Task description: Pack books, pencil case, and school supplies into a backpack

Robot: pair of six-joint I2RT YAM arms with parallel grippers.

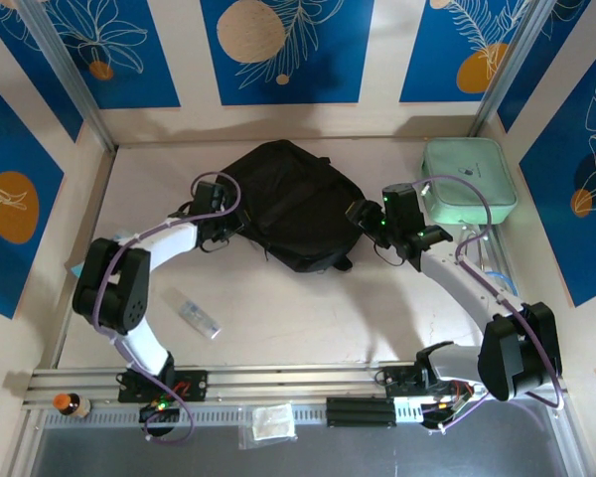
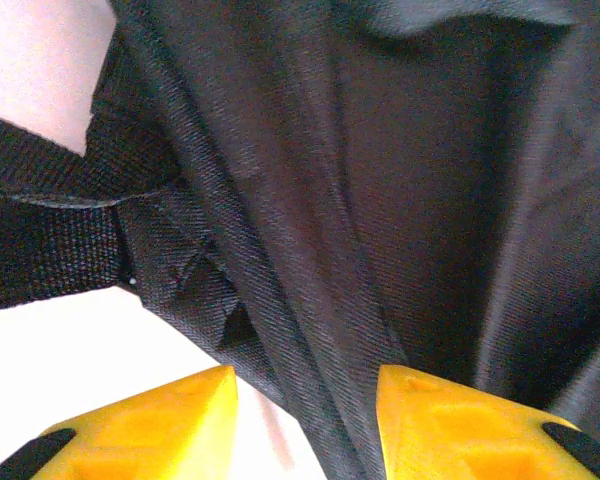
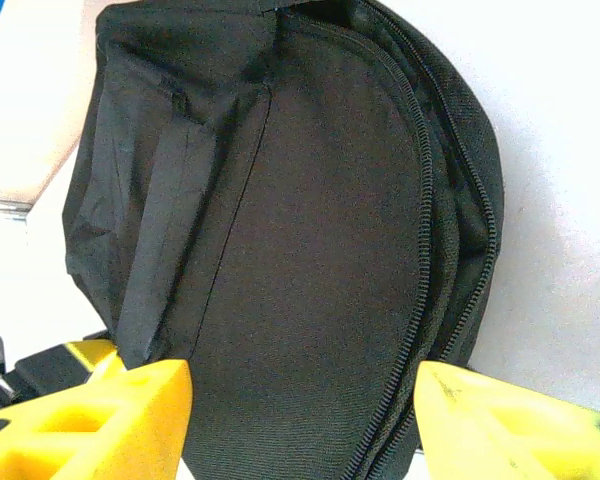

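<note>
Left gripper sits half-open astride a backpack fold, right gripper wide across its zippered end; best to pinch one layer each, then lift apart slowly.

Black backpack lying flat mid-table, clear plastic box apart, nearer front

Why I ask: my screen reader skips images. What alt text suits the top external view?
A black backpack lies mid-table, a robot arm at each side: the left pincer at its left edge, the right pincer at its right edge. A mint-green zip case sits at the far right, and a small clear box lies near the left arm.
</note>
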